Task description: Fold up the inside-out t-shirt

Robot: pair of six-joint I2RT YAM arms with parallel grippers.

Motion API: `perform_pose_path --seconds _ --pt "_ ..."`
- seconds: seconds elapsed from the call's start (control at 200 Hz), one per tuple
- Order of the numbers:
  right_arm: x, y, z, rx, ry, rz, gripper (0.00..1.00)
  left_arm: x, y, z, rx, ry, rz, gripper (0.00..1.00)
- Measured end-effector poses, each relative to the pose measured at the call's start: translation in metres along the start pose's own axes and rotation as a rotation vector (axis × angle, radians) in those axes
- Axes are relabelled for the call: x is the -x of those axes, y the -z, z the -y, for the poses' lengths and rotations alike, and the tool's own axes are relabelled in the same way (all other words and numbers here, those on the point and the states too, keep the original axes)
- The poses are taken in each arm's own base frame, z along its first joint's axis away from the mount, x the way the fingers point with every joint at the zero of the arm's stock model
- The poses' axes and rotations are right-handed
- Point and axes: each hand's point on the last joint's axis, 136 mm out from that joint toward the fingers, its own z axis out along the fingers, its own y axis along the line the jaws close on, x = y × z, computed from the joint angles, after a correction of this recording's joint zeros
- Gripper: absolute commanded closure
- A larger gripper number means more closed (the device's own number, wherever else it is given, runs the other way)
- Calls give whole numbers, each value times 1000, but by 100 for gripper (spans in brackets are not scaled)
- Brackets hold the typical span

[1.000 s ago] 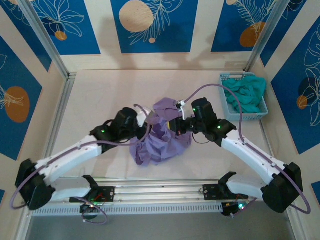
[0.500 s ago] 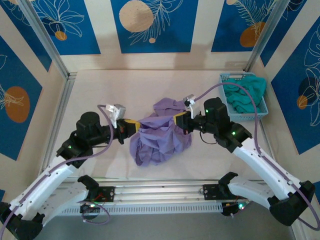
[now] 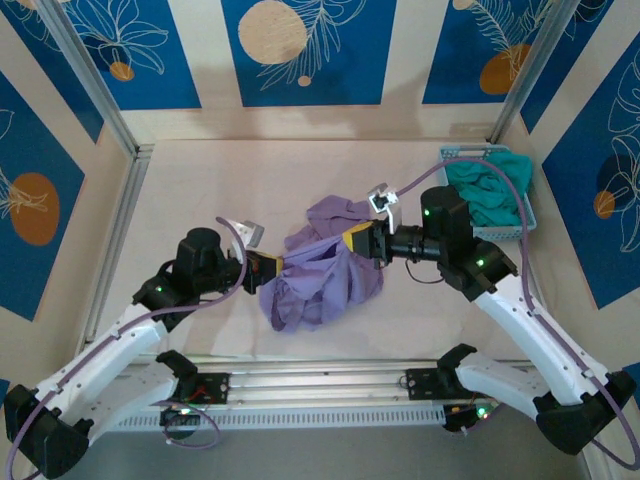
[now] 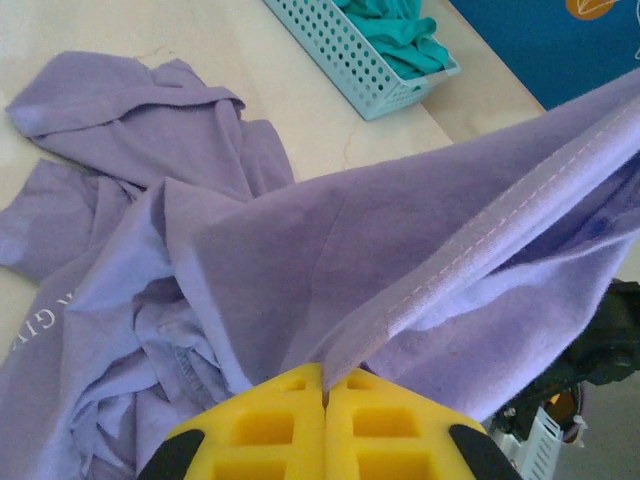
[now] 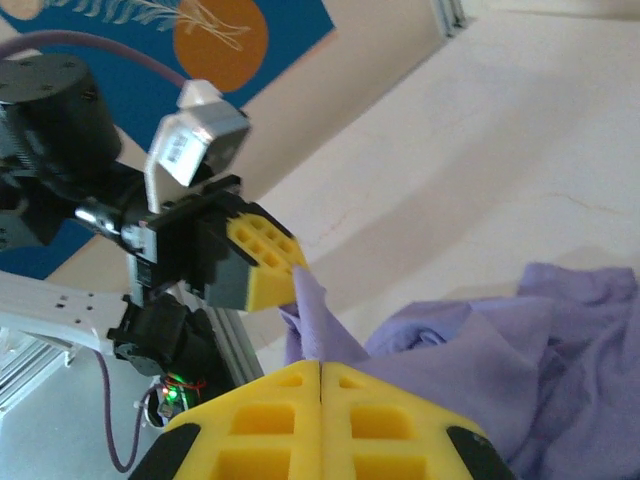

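Top external view: shirt hem pinched at both ends

Lavender t-shirt (image 3: 320, 285) bunches mid-frame on the pale tabletop (image 3: 200, 190). Its hem runs taut between the left gripper (image 3: 272, 265) and right gripper (image 3: 352, 240), each pair of fingers clamped tight on cloth. Bare tabletop lies upper left. A blue basket (image 3: 500, 234) holding a teal garment (image 3: 490, 195) sits upper right.

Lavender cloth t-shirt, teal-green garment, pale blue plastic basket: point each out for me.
Lavender cloth t-shirt (image 3: 318, 290), top external view, on the bunched middle of the cloth.
Teal-green garment (image 3: 495, 200), top external view, on its heaped folds.
Pale blue plastic basket (image 4: 338, 58), left wrist view, on its perforated side wall.
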Motion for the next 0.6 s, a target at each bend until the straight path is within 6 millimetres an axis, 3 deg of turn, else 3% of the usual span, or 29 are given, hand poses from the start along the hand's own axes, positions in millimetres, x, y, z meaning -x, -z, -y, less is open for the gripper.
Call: perform_pose_path --seconds 0.225,0.33,0.47,0.6 --pt "-5 7 32 -171 -69 -44 100 0 5 1 -2 -7 18 100" --pt "-2 12 39 -226 -68 -43 100 -9 3 -10 52 6 -13 100" --pt "2 8 29 -161 -56 -29 100 -31 -8 -27 131 22 -107 100" --pt "-2 -6 18 -71 -48 -46 100 -44 -14 -27 131 24 -153 100"
